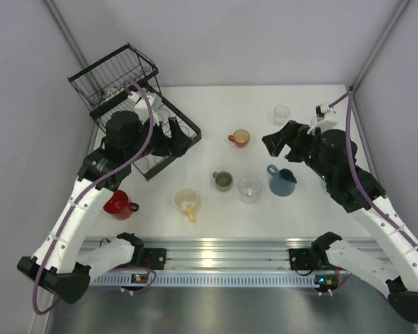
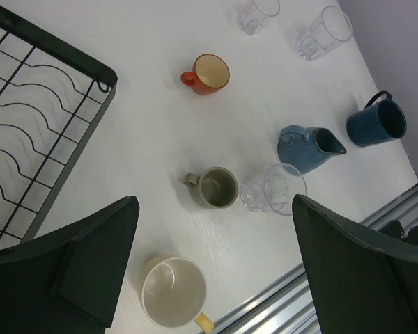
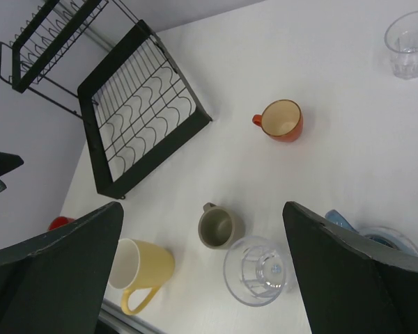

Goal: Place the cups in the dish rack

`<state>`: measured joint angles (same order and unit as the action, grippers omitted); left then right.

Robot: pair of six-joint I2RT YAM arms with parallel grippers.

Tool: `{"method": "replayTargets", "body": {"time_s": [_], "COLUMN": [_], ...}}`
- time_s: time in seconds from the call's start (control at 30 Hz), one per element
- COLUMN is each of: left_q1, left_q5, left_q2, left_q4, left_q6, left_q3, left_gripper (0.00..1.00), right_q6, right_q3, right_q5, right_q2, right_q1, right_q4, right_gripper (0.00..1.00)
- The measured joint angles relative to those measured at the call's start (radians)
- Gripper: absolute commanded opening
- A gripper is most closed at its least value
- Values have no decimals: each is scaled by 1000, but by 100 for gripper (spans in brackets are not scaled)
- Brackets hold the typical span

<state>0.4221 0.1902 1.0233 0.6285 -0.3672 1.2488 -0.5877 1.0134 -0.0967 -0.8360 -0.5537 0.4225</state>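
The black wire dish rack (image 1: pixel 118 80) stands at the far left, with its low tray (image 2: pixel 42 125) nearest the table's middle. My left gripper (image 1: pixel 175 139) hovers open and empty over the tray's near corner. My right gripper (image 1: pixel 273 141) hovers open and empty above the table's right side. On the table stand an orange-red mug (image 1: pixel 240 138), an olive-grey mug (image 1: pixel 223 181), a yellow mug (image 1: pixel 186 202), a red mug (image 1: pixel 118 204), a blue mug (image 1: pixel 282 181) and clear tumblers (image 1: pixel 249 188) (image 1: pixel 281 113). A darker blue mug (image 2: pixel 376 123) shows only in the left wrist view.
Grey walls close in the table on three sides. A metal rail (image 1: pixel 216 261) runs along the near edge with both arm bases. The rack's taller basket (image 3: pixel 49 42) stands behind the tray. Another clear tumbler (image 2: pixel 324 31) stands at the far right.
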Motion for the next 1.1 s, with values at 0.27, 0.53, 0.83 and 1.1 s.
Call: {"method": "replayTargets", "body": {"time_s": [0.27, 0.53, 0.83, 1.1], "left_q1": [0, 0, 0, -3], "left_q5": [1, -36, -282, -559], "left_q2": [0, 0, 34, 87], "left_q4": [0, 2, 67, 198], "left_q6": [0, 1, -60, -212], "left_q3": [0, -15, -1, 43], "left_gripper": [97, 96, 98, 88], "right_q6": [0, 1, 1, 2], "right_q3": [-2, -39, -101, -105], "right_q5": [-4, 14, 68, 95], "right_q2": [0, 9, 24, 23], "right_q1": [0, 0, 0, 0], "right_q4": [-1, -18, -40, -39], "right_gripper": [99, 99, 99, 99]}}
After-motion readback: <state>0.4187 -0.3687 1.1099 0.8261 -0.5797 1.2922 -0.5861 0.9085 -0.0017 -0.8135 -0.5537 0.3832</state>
